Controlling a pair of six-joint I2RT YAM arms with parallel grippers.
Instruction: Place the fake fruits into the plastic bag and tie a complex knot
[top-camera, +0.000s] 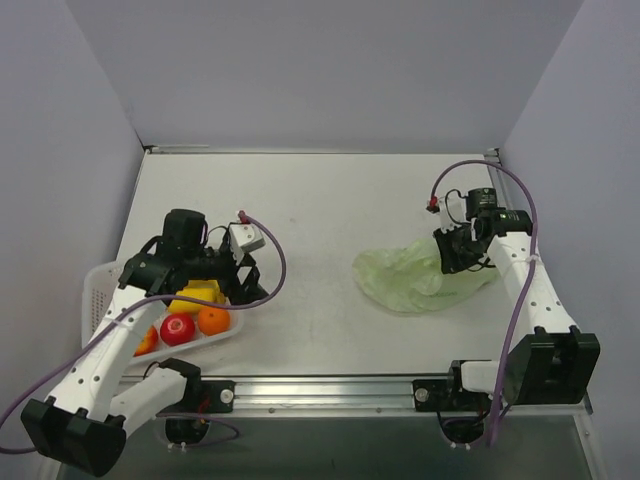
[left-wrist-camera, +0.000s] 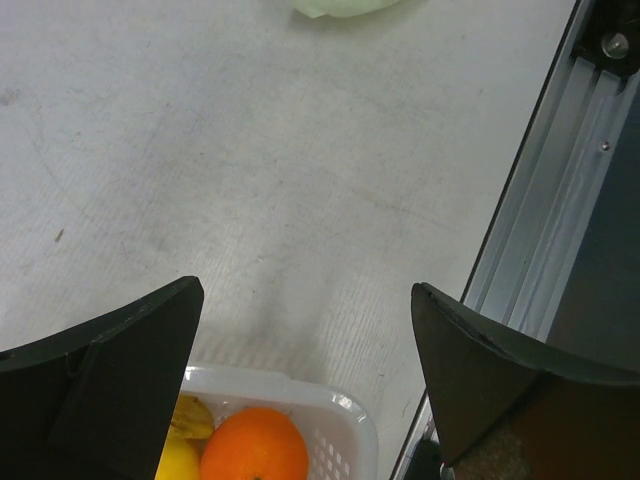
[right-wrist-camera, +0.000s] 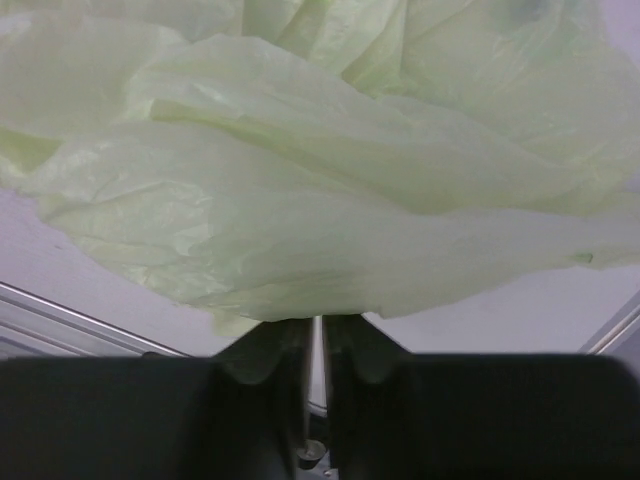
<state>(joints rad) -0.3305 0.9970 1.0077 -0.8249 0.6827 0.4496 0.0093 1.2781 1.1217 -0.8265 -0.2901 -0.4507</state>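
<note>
The fake fruits lie in a white perforated basket (top-camera: 98, 285) at the left: a yellow piece (top-camera: 198, 296), a red apple (top-camera: 178, 328), an orange (top-camera: 213, 320) and a red-orange piece (top-camera: 147, 342). My left gripper (top-camera: 240, 285) hovers over the basket's right end, open and empty. In the left wrist view (left-wrist-camera: 305, 290) the orange (left-wrist-camera: 255, 447) sits below the wide-apart jaws. The pale green plastic bag (top-camera: 410, 280) lies crumpled flat on the table at the right. My right gripper (top-camera: 452, 262) is shut on the bag's film (right-wrist-camera: 320, 200) at its right side. No knot shows.
The basket's rim (left-wrist-camera: 335, 400) is close to the metal rail (left-wrist-camera: 560, 200) along the table's near edge. Grey walls enclose the table on three sides. Purple cables loop from both wrists.
</note>
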